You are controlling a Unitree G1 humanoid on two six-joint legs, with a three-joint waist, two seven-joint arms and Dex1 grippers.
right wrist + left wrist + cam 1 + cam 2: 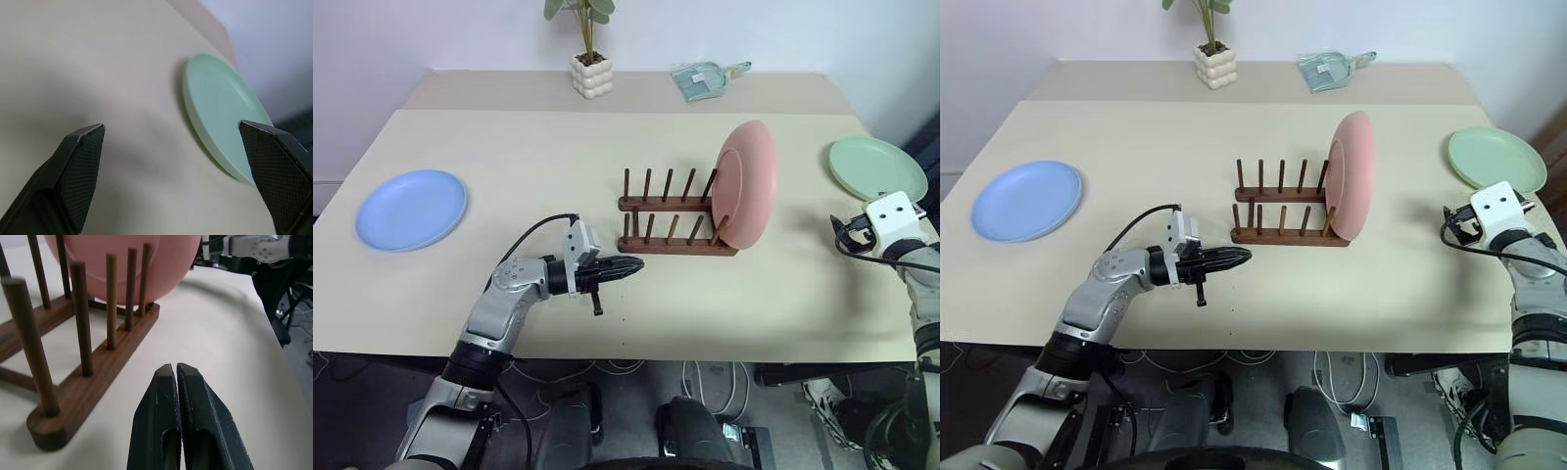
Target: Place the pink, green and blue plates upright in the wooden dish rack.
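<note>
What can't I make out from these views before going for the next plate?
- Pink plate: its foot in the wooden dish rack is hidden behind pegs in the left wrist view.
- Green plate: near rim covered by the open right gripper.
- Flat teal object: too small to identify.

Beige table (509,137); white wall (431,29) behind.

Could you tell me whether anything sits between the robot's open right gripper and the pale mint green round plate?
Nothing visible does. The right gripper has its fingers wide apart, pointing toward the pale mint green round plate, which lies flat on the beige table, with bare tabletop between them.
</note>
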